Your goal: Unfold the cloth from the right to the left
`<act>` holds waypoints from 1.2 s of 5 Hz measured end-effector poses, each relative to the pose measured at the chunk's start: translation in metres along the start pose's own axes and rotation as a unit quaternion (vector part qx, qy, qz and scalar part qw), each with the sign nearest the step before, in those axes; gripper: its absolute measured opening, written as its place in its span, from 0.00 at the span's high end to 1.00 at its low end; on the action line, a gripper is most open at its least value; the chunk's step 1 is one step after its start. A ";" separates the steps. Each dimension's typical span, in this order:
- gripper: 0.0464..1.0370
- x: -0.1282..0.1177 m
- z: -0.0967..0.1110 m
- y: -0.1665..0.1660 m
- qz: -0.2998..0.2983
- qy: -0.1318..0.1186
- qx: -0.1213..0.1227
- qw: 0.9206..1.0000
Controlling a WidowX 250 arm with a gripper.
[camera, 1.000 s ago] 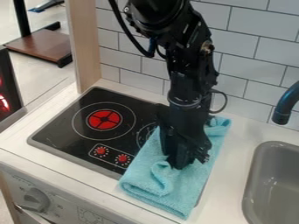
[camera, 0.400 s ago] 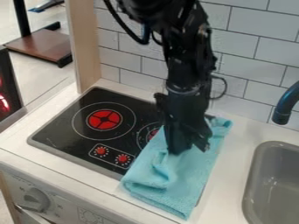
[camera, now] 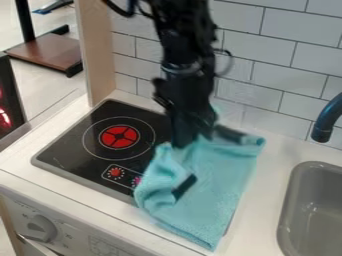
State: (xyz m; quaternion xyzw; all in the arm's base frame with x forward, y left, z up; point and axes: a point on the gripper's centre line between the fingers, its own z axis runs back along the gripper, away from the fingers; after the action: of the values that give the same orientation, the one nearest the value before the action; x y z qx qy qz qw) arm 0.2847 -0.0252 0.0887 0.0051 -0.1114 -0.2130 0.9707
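On my far left, one dark panel (camera: 8, 82) is showing a red glow, and one brown board (camera: 47, 52) is sitting low on a black frame. One grey knob (camera: 41, 228) is sticking out from the front of the kitchen unit (camera: 77, 241). One pale wooden upright (camera: 98, 52) is standing behind the white counter (camera: 25, 162). Next along, one black stovetop (camera: 70, 145) is showing me one red burner disc (camera: 119, 136), with two small red knobs (camera: 115, 172) in front, the right one lying right by the cloth's edge.

One black gripper (camera: 185, 139) is hanging down over the stove's right side, at the back left part of the one light-blue cloth (camera: 217, 182). I can't tell how far open it is, but it is holding some cloth. The cloth is lying rumpled over the stove's right part and the counter beside it, its left side bunching up and its near corner pointing forward. White tiles (camera: 267, 62) are running behind. Farthest right, one grey sink (camera: 288, 212) is sitting in the counter, and one dark blue faucet (camera: 325, 120) is curving above it.
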 end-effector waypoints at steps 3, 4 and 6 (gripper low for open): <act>0.98 -0.025 -0.008 0.075 0.048 0.016 -0.004 0.999; 0.98 -0.032 -0.035 0.088 0.049 0.041 -0.016 0.998; 0.95 -0.048 -0.056 0.110 0.046 0.064 0.001 0.997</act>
State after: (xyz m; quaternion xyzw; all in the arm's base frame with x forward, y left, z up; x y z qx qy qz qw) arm 0.2993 0.0924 0.0299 0.0141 -0.0498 -0.1672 0.9846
